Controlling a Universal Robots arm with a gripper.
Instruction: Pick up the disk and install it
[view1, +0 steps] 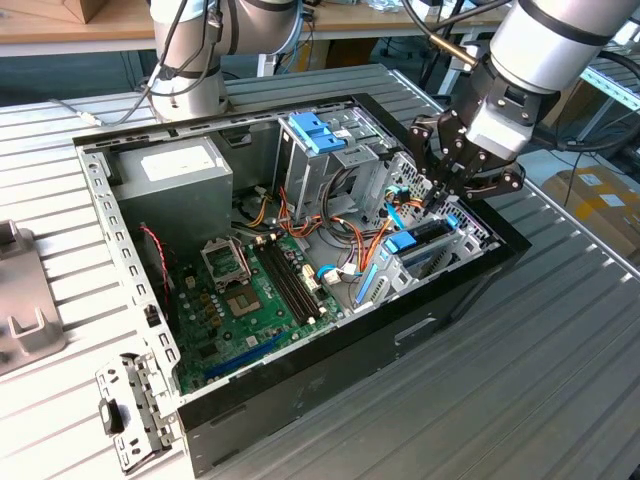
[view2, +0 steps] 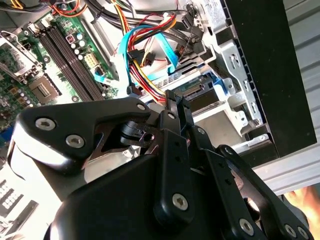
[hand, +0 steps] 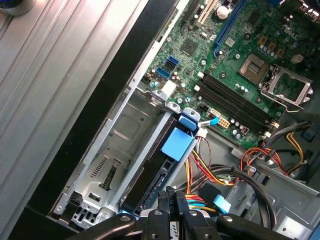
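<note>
Disk (hand: 176, 145) seated in drive bay | cables (hand: 210, 172) alongside | fingers (hand: 172, 197) closed on something thin

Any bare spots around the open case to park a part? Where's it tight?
Free: ribbed table along the computer case at the exterior view's right, and between the grey bracket and grey fixture at its left. Crowded: the cable bundle and disk corner under the gripper.

Wrist cameras close above computer case (view1: 300, 330)
</note>
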